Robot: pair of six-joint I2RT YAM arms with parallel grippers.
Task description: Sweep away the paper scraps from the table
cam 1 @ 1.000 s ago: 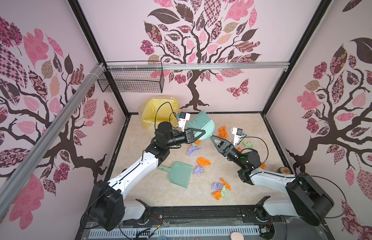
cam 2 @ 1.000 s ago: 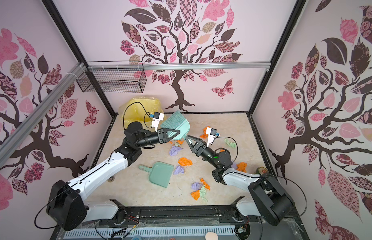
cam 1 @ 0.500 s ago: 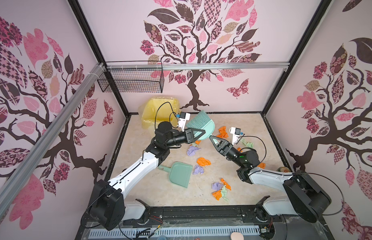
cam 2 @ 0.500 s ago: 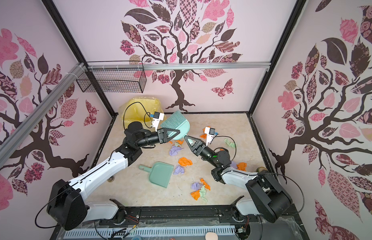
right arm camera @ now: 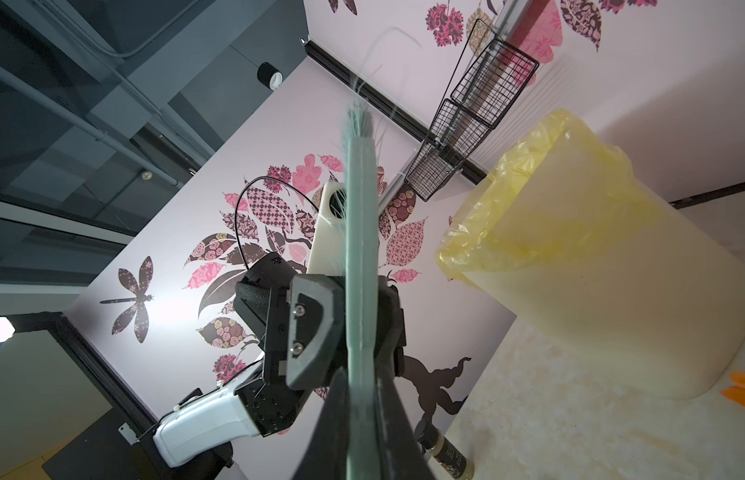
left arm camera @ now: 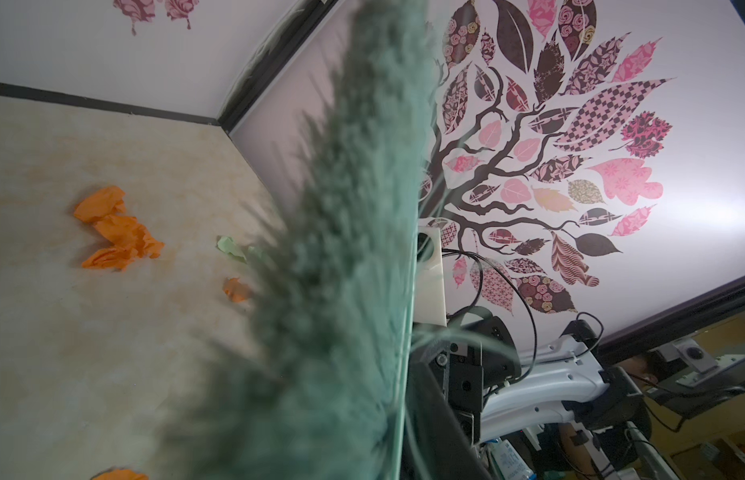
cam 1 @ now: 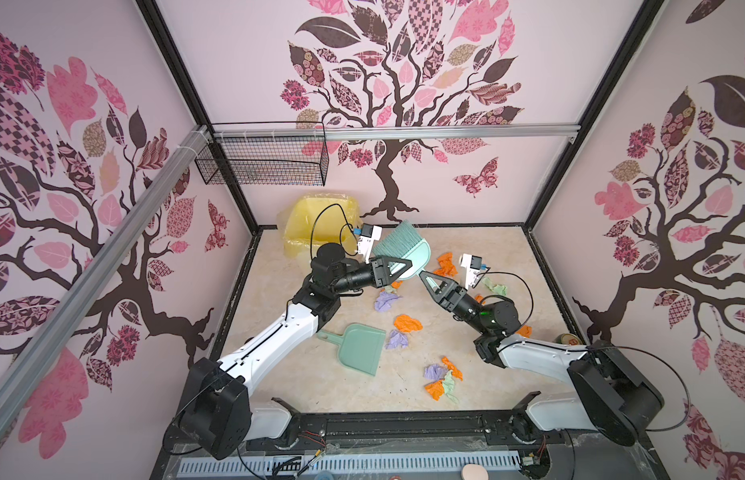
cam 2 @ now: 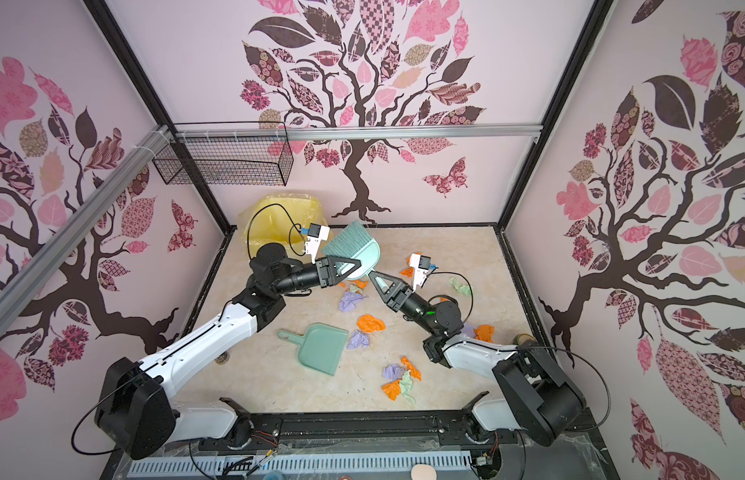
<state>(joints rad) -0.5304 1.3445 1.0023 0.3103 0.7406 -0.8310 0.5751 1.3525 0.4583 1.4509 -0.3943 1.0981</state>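
A teal brush (cam 1: 404, 249) (cam 2: 358, 251) hangs above the back of the table (cam 1: 279, 291), bristles pointing up and back. My left gripper (cam 1: 408, 266) (right arm camera: 362, 332) is opening to let go of it. My right gripper (cam 1: 423, 276) (right arm camera: 360, 436) is shut on the brush's handle, tip to tip with the left one. Paper scraps lie loose on the table: orange (cam 1: 407, 323), lilac (cam 1: 385, 300), pale green (cam 1: 495, 286), and a mixed cluster (cam 1: 441, 378) near the front. In the left wrist view the bristles (left arm camera: 341, 249) hide most of the scene beside orange scraps (left arm camera: 117, 232).
A teal dustpan (cam 1: 360, 347) (cam 2: 323, 347) lies flat in the middle of the table, mouth toward the right. A bin with a yellow liner (cam 1: 317, 220) (right arm camera: 591, 270) stands at the back left. A wire basket (cam 1: 262, 160) hangs on the back wall. A small bottle (cam 1: 568, 338) stands at the right edge.
My right gripper has shut on the brush's handle. The left arm and the brush have stayed in place.
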